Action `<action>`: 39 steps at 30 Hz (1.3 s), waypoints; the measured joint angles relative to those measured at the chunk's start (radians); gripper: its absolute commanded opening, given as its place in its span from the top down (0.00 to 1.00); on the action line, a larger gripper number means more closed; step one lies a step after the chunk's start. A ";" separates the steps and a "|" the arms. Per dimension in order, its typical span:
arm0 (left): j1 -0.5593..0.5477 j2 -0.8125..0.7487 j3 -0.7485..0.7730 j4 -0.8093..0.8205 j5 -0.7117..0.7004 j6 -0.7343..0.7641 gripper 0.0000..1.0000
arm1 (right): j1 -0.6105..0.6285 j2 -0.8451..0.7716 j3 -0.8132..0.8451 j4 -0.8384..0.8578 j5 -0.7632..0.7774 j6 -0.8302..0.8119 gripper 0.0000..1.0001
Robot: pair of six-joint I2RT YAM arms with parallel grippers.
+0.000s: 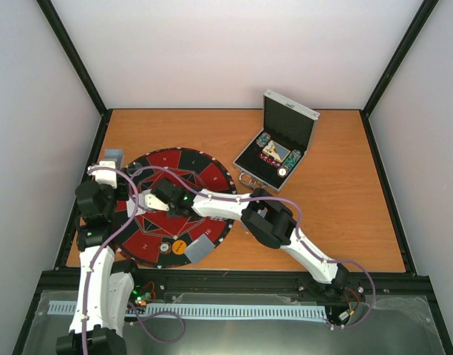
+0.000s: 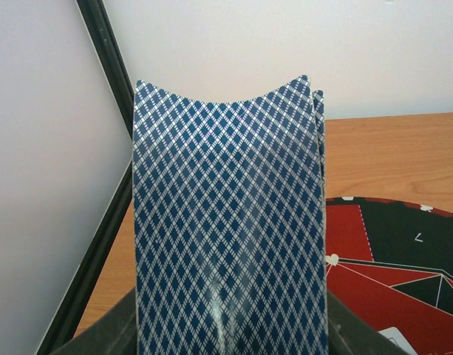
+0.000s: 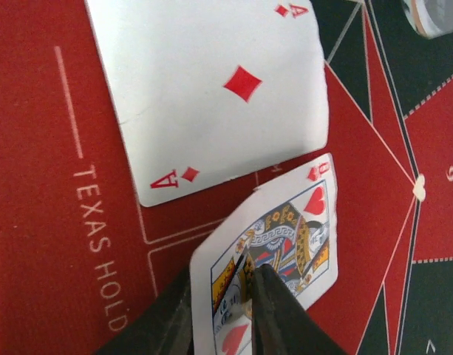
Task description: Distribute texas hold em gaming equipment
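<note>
Spreading across most of the view, a wooden table [image 1: 344, 192] carries a round red-and-black mat [image 1: 215, 176] on its left half. Behind the mat on its right stands an open silver case [image 1: 289, 118], with poker chips [image 1: 264, 139] stacked inside it.

The left gripper [image 1: 108, 168] sits at the mat's far-left edge. It is clamped on an upright deck of cards [image 2: 226, 222]. The card backs show a blue-and-white diamond lattice, and the deck bows slightly along its top edge.

The right gripper [image 3: 219, 325] reaches over the mat's centre with its fingers nearly together. It pinches the lower end of a queen of hearts [image 3: 285, 229], face up and tilted, marked with a red "Q" and a heart in the corner.

Just beyond the queen, an ace of diamonds [image 3: 211, 89] lies flat and face up on the red felt. It shows "A" in two corners and one red diamond in the middle.

White lettering [image 3: 100, 244] on the mat beside the two cards reads "TEXAS HOLD", cut off by the frame edge. One chip [image 3: 433, 15] rests on a black section nearby.
</note>
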 measured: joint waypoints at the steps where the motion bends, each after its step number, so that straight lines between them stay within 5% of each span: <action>1: 0.000 0.000 0.000 0.000 0.000 0.000 0.63 | 0.000 0.000 0.003 -0.002 0.002 -0.002 0.70; 14: 0.000 0.000 0.000 0.000 0.000 0.006 0.63 | 0.007 -0.026 -0.002 -0.024 -0.100 0.031 0.49; 22: 0.000 0.000 0.000 0.000 0.003 0.007 0.63 | 0.021 -0.093 -0.085 -0.031 -0.193 0.067 0.47; 27: 0.000 0.000 0.000 0.000 0.007 0.012 0.63 | 0.000 -0.210 -0.235 0.024 -0.252 0.132 0.35; 34: 0.000 0.002 0.000 -0.012 0.108 0.078 0.63 | -0.156 -0.512 -0.486 0.119 -0.351 0.259 0.19; 39: 0.000 0.011 0.011 -0.101 0.328 0.265 0.63 | -0.346 -0.682 -0.541 0.156 -0.497 0.395 0.13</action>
